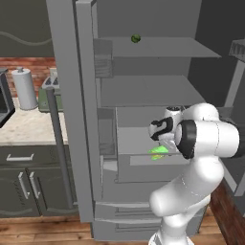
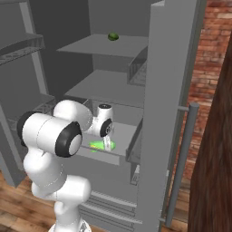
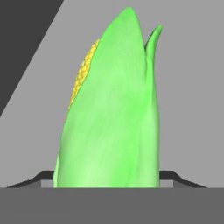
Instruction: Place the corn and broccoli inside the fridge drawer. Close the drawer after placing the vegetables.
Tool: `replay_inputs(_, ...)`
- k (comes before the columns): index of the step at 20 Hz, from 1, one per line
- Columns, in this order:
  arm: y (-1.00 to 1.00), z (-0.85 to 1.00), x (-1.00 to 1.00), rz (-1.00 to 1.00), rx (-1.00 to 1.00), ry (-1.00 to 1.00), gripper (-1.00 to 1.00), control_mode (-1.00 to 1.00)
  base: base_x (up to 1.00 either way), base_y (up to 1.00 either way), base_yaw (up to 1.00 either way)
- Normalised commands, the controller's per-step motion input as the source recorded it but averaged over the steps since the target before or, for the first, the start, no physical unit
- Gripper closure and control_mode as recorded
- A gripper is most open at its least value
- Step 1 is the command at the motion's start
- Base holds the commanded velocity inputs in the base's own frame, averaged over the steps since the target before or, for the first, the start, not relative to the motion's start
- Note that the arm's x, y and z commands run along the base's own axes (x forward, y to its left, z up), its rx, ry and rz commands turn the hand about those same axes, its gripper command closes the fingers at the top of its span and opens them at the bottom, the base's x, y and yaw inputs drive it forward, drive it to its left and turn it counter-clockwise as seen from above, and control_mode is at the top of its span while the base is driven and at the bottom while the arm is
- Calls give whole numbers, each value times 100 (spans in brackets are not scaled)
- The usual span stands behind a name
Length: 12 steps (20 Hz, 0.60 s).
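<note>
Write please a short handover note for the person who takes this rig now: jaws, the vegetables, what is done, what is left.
Gripper: low over the open fridge drawer, jaws on both sides of the corn; whether they grip it or have let go, I cannot tell.
Corn: at or in the drawer.
Broccoli: on the upper shelf.
Small dark green ball on the upper shelf: this is the broccoli.
Left: confirm the corn, fetch the broccoli, close the drawer.

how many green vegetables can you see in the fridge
2: the corn between the hand's fingers over the fridge drawer, and a small dark green ball on the top shelf. Others may be hidden.
</note>
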Motion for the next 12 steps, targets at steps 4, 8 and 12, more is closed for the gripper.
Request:
replay_inputs(4,0,-61,-2,0,0,-6,100,-100,0,0,0)
replay_inputs(8,0,-39,0,0,0,-1,100,-100,0,0,0)
replay_inputs(12,0,-37,-9,0,0,-1,100,-100,0,0,0)
